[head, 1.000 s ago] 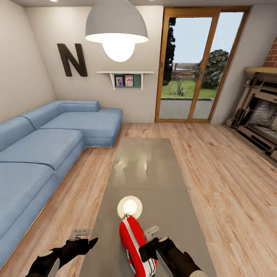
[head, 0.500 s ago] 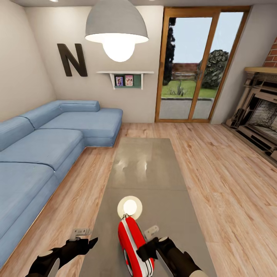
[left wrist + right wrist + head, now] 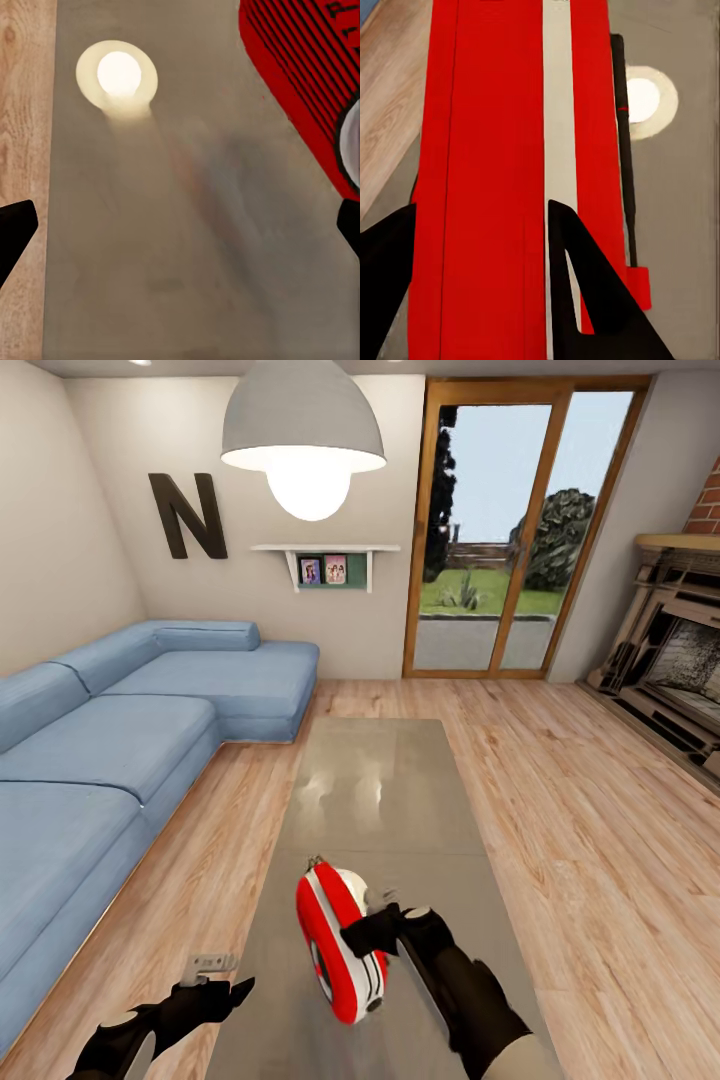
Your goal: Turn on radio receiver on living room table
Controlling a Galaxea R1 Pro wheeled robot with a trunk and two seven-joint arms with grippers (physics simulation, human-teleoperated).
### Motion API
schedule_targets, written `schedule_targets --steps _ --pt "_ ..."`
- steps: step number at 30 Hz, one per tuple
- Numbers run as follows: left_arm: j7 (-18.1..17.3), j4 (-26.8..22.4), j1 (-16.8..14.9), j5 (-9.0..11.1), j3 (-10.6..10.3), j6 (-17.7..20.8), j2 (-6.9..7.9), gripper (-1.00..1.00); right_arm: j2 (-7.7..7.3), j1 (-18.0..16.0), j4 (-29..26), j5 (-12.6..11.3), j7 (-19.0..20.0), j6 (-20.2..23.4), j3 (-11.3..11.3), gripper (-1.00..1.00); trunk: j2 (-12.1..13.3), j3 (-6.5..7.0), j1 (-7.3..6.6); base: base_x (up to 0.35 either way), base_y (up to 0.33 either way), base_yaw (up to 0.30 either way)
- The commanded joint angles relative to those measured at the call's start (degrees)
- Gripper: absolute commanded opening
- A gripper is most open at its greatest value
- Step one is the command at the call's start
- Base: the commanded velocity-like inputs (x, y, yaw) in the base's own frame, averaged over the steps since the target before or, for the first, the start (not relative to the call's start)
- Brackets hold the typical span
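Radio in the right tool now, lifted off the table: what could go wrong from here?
1. The right tool holds the radio from one side, with a finger on its smooth striped shell; it might slip or twist and drop onto the table.
2. The dial face seems turned toward the left tool, which waits open and apart, so pressing the switch may push the radio out of the grip.

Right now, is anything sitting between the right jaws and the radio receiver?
Nothing visible. The right gripper is already at the radio receiver, its fingers lying against the red case in the right wrist view. Around it the table shows just the lamp's round reflection.
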Motion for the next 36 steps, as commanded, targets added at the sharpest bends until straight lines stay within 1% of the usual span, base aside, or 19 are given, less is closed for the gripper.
schedule_targets --steps 1,3,4,5,7,13,17,18,19,20,21,22,23,24,26,28,29,34,36 --pt "-0.01 0.00 0.00 -0.01 -0.01 0.00 -0.01 1.00 0.01 -0.02 -1.78 -0.17 0.00 0.89 -0.04 -1.00 0.00 0.01 0.00 0.000 0.000 0.000" --pt "-0.03 0.00 0.00 -0.02 -0.01 0.02 -0.04 1.00 -1.73 -0.02 -6.95 -0.63 0.02 3.57 -0.06 -1.00 0.00 0.01 0.00 0.000 0.000 0.000" --pt "-0.03 0.00 0.00 -0.02 -0.01 0.02 -0.04 1.00 -2.21 -0.02 -8.11 -0.73 0.04 4.11 -0.06 -1.00 0.00 0.01 0.00 0.000 0.000 0.000" --pt "-0.04 0.00 0.00 -0.02 -0.02 0.00 -0.05 1.00 -4.40 0.16 -13.27 -1.00 0.09 6.93 -0.07 -1.00 0.00 0.01 0.00 0.000 0.000 0.000" --pt "-0.05 0.00 0.00 -0.02 -0.02 0.02 -0.05 1.00 -5.58 0.21 -16.47 -1.35 0.10 9.25 -0.08 -1.00 0.00 0.01 0.00 0.000 0.000 0.000" --pt "-0.05 0.00 0.00 -0.02 -0.02 0.00 -0.05 1.00 -8.17 0.24 -20.17 -3.45 0.17 12.50 -0.14 -1.00 0.00 0.01 0.00 0.000 0.000 0.000" --pt "-0.05 0.00 -0.01 -0.02 -0.02 0.02 -0.05 1.00 -10.95 0.25 -20.93 -7.00 1.06 13.48 -0.15 -1.00 0.00 0.01 0.00 0.000 0.000 0.000" --pt "-0.05 0.00 -0.01 -0.02 -0.02 0.02 -0.05 1.00 -12.32 0.25 -21.03 -8.90 1.93 13.56 -0.16 -1.00 0.00 0.01 0.00 0.000 0.000 0.000" --pt "-0.06 0.00 -0.02 -0.07 -0.02 0.04 -0.05 1.00 -14.90 0.25 -21.05 -12.49 4.31 13.53 -0.16 -1.00 0.00 0.01 0.00 0.000 0.000 0.000" --pt "-0.09 0.00 -0.01 -0.08 -0.02 0.07 -0.05 1.00 -16.72 0.25 -21.03 -15.04 6.45 13.38 -0.16 -1.00 0.00 0.01 0.00 0.000 0.000 0.000" --pt "-0.10 0.00 -0.01 -0.09 -0.04 0.08 -0.05 1.00 -17.62 0.25 -20.97 -16.26 7.64 13.29 -0.16 -1.00 0.00 0.01 0.00 0.000 0.000 0.000" --pt "-0.11 0.00 -0.01 -0.10 -0.06 0.09 -0.05 1.00 -19.33 0.25 -20.82 -18.46 10.19 13.18 -0.16 -1.00 0.00 0.01 0.00 0.000 0.000 0.000" --pt "-0.12 0.00 0.00 -0.08 -0.07 0.10 -0.05 1.00 -20.12 0.21 -20.75 -19.45 11.49 13.14 -0.18 -1.00 0.00 0.01 0.00 0.000 0.000 0.000" --pt "-0.12 0.00 0.00 -0.06 -0.08 0.10 -0.05 1.00 -21.43 0.19 -20.61 -21.05 14.06 13.08 -0.21 -1.00 0.00 0.01 0.00 0.000 0.000 0.000" --pt "-0.13 0.00 0.00 -0.04 -0.10 0.11 -0.05 1.00 -22.83 0.16 -20.47 -22.45 17.35 12.98 -0.25 -1.00 0.00 0.01 0.00 0.000 0.000 0.000" --pt "-0.13 0.00 0.00 0.01 -0.10 0.11 -0.05 1.00 -23.60 0.14 -20.34 -23.21 19.91 12.93 -0.29 -1.00 0.00 0.01 0.00 0.000 0.000 0.000" --pt "-0.13 0.00 0.00 0.05 -0.12 0.12 -0.05 1.00 -24.25 0.14 -19.98 -23.77 23.13 12.75 -0.38 -1.00 0.00 0.01 0.00 0.000 0.000 0.000" --pt "-0.24 -0.31 -0.01 0.16 -0.29 0.13 -0.05 1.00 -26.10 0.10 -19.39 -24.07 26.88 12.57 -0.39 -1.00 0.00 0.01 0.00 0.000 0.000 0.000" --pt "-0.37 -0.53 -0.02 0.16 -0.40 0.16 -0.10 1.00 -26.46 0.09 -19.31 -24.11 27.61 12.55 -0.37 -1.00 0.00 0.01 0.00 0.000 0.000 0.000"
